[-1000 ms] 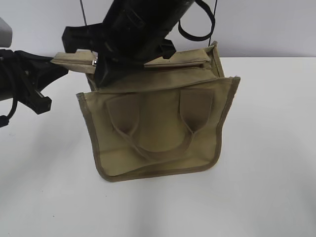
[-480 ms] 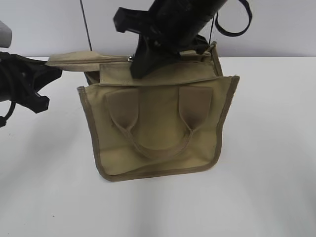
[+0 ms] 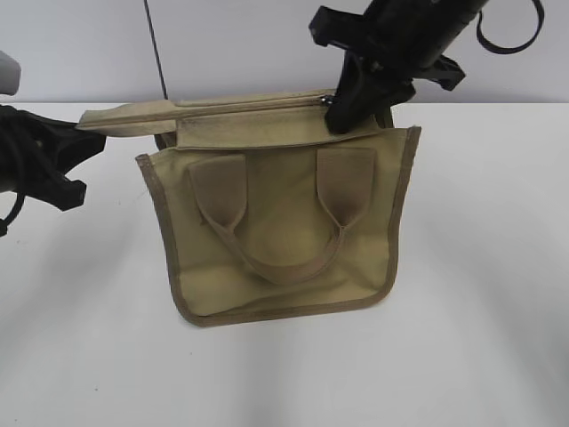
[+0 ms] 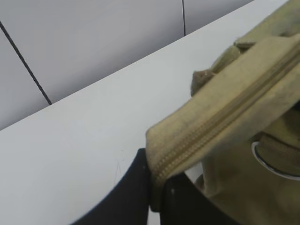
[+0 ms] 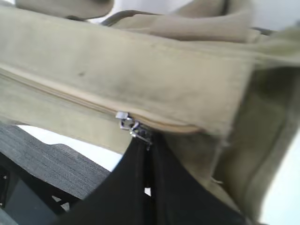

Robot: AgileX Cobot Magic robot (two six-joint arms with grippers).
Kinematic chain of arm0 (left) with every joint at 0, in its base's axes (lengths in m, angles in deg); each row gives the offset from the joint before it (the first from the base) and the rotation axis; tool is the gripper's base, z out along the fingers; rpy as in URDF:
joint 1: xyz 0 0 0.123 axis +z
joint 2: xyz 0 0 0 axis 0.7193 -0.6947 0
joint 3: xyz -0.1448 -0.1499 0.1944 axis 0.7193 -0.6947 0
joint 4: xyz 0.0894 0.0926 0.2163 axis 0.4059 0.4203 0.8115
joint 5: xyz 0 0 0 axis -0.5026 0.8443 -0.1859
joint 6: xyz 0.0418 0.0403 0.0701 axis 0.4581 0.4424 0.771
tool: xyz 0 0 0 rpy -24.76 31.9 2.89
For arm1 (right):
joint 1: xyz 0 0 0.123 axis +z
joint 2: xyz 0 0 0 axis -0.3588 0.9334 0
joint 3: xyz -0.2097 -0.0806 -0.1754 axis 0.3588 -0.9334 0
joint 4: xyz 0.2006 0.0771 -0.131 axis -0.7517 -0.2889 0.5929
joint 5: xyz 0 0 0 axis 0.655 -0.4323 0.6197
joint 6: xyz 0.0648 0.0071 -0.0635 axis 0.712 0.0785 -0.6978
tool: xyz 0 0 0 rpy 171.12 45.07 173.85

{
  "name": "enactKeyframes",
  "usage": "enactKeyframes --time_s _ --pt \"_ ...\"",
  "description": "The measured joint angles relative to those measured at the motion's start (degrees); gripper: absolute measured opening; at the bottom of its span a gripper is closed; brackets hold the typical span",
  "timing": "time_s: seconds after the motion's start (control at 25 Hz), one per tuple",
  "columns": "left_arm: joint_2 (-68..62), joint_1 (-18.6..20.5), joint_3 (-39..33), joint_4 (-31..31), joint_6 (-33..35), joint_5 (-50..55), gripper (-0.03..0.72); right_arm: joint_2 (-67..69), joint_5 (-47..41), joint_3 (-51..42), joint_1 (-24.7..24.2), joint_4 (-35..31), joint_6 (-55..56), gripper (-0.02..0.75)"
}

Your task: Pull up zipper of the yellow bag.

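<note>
The yellow bag stands on the white table, its U-shaped handle facing the exterior camera. Its top panel stretches out to the left. The tan zipper runs along that panel and looks closed over most of its length. My left gripper is shut on the left end of the panel, at the left of the exterior view. My right gripper is shut on the silver pull tab, near the bag's right end. The bag fills the right wrist view.
The white table extends around the bag. A pale wall with a dark seam stands behind it. The left arm's black body lies at the left edge, and the right arm hangs over the bag's top right.
My right gripper has moved right along the top panel with the pull tab, from near the left end to near the right end. The zip line has closed behind it. The left gripper holds still.
</note>
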Motion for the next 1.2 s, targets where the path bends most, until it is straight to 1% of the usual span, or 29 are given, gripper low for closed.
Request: enactKeyframes --time_s 0.12,0.24,0.52,0.6,0.64,0.68,0.72,0.8,0.84,0.88,0.92,0.96,1.0,1.08,1.2 --pt "0.0 0.0 0.0 0.0 0.0 -0.05 0.006 -0.11 -1.78 0.0 -2.75 1.16 -0.33 -0.015" --pt "0.0 0.0 0.0 0.0 0.0 -0.46 0.006 -0.18 -2.31 0.0 -4.38 1.12 -1.66 -0.015" --pt "0.0 0.0 0.0 0.23 0.0 -1.0 0.006 -0.18 -2.61 0.0 -4.54 2.59 -2.53 -0.011" --pt "0.0 0.0 0.0 0.05 0.0 -0.53 0.019 -0.25 -2.61 0.0 -4.66 3.38 -2.71 0.031" --pt "0.0 0.06 0.0 -0.13 -0.01 -0.03 0.04 -0.27 -2.61 0.0 -4.84 3.77 -3.04 0.071" --pt "0.0 0.18 0.0 -0.3 -0.06 0.5 0.079 -0.32 -2.61 0.0 -5.04 4.55 -3.7 0.135" --pt "0.0 0.17 0.0 -0.57 -0.45 0.77 0.126 -0.39 -2.76 0.0 -5.2 4.49 -4.82 0.231" --pt "0.0 0.17 0.0 -0.78 -2.48 1.66 0.277 -0.66 -2.76 0.0 -5.41 3.77 -6.07 0.382" --pt "0.0 0.17 0.0 -0.85 -4.09 2.19 0.345 -1.08 -2.76 0.0 -5.41 3.03 -6.67 0.473" --pt "0.0 0.17 0.0 -0.9 -5.73 3.32 0.419 -1.5 -2.76 0.0 -5.41 2.57 -6.96 0.521" --pt "0.0 0.17 0.0 -0.9 -8.21 5.12 0.475 -2.15 -2.76 0.0 -5.41 2.31 -7.27 0.551" --pt "0.0 0.11 0.0 -0.9 -10.9 7.82 0.512 -2.94 -2.76 0.0 -5.41 2.16 -7.55 0.571" --pt "0.0 -0.15 0.0 -0.9 -13.08 10.8 0.53 -3.74 -2.76 0.0 -5.41 2.16 -7.83 0.577" --pt "0.0 -1.91 0.0 -1.43 -17.18 19.94 0.547 -5.69 -2.09 0.0 -5.41 2.39 -8.7 0.576" --pt "0.0 -6.41 0.0 -5.75 -19.09 32.56 0.546 -9.2 -1.01 0.0 -5.41 3.59 -9.41 0.574"
